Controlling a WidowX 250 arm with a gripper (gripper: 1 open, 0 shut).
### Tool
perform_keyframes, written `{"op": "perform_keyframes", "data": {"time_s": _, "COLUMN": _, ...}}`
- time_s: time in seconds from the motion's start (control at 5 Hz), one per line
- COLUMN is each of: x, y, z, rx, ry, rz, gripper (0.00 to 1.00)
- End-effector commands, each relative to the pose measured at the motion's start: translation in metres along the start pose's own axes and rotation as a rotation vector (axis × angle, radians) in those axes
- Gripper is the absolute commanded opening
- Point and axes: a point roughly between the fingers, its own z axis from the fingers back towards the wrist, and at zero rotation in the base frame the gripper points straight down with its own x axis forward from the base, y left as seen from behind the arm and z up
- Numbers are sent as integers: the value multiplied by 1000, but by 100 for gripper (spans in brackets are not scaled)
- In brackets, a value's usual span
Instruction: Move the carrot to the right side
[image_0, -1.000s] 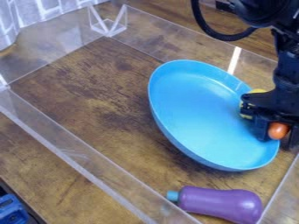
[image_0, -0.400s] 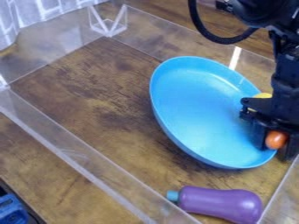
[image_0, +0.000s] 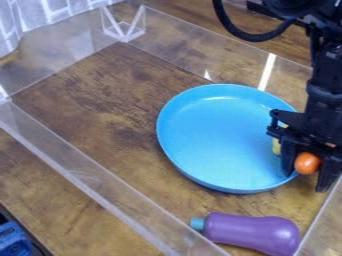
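The carrot (image_0: 307, 162) shows only as a small orange tip between the fingers of my black gripper (image_0: 309, 158), which is shut on it at the right rim of the blue plate (image_0: 214, 135). The gripper hangs from the black arm (image_0: 326, 70) coming down from the upper right. Most of the carrot is hidden by the fingers. A bit of yellow (image_0: 278, 147), probably the lemon, peeks out just left of the gripper.
A purple eggplant (image_0: 251, 232) lies on the wooden table near the front edge, below the plate. Clear acrylic walls (image_0: 54, 150) fence the work area on the left and front. A clear rack (image_0: 80, 20) stands at the back left.
The blue plate has slid to the left and toward the front. The gripper with the carrot has shifted slightly left and lower with it.
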Motion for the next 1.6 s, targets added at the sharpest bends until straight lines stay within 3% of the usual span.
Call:
{"op": "perform_keyframes", "data": {"time_s": 0.0, "x": 15, "y": 1, "z": 40, "rx": -32, "ry": -102, "rz": 9, "gripper": 0}}
{"op": "perform_keyframes", "data": {"time_s": 0.4, "x": 11, "y": 1, "z": 76, "rx": -52, "ry": -131, "rz": 62, "gripper": 0}}
{"op": "perform_keyframes", "data": {"time_s": 1.0, "x": 2, "y": 24, "z": 90, "rx": -82, "ry": -125, "rz": -49, "gripper": 0}}
{"op": "perform_keyframes", "data": {"time_s": 1.4, "x": -1, "y": -3, "z": 98, "rx": -87, "ry": -131, "rz": -74, "gripper": 0}}
